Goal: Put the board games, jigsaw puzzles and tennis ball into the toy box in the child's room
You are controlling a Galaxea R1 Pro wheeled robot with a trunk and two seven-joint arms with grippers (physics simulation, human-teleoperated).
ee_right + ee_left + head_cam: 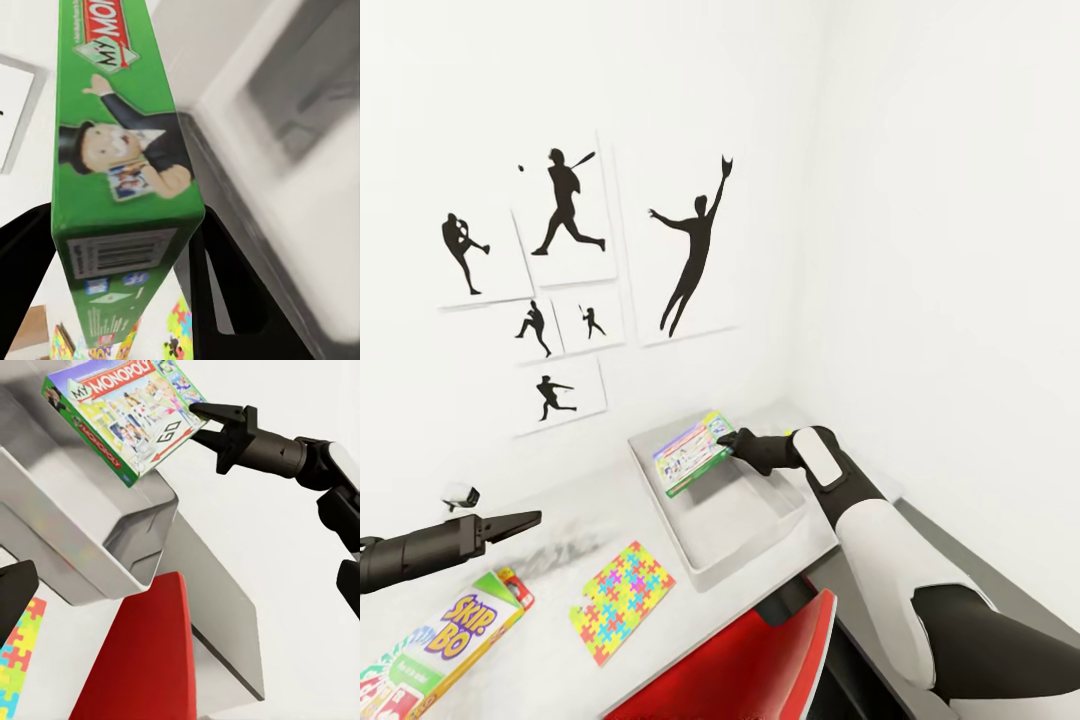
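A green-edged Monopoly board game [693, 452] hangs tilted over the far end of the light grey toy box [745, 535]. My right gripper [726, 441] is shut on its edge; the right wrist view shows the green box [120, 165] between both fingers [225, 285]. The left wrist view shows the same game [124, 416] above the bin's rim [90, 540]. My left gripper [530, 520] hovers open and empty over the white table [560, 570]. The Skip-Bo board game [445, 640] lies at the near left. One jigsaw puzzle [622, 598] lies beside the toy box. The tennis ball is partly in view behind my right wrist.
A red chair [745, 665] stands at the table's front edge, under my right arm. The white wall with black baseball-player pictures [570, 210] runs behind the table. A lower dark grey unit [970, 570] adjoins at the right. A small red item [516, 586] lies beside the Skip-Bo box.
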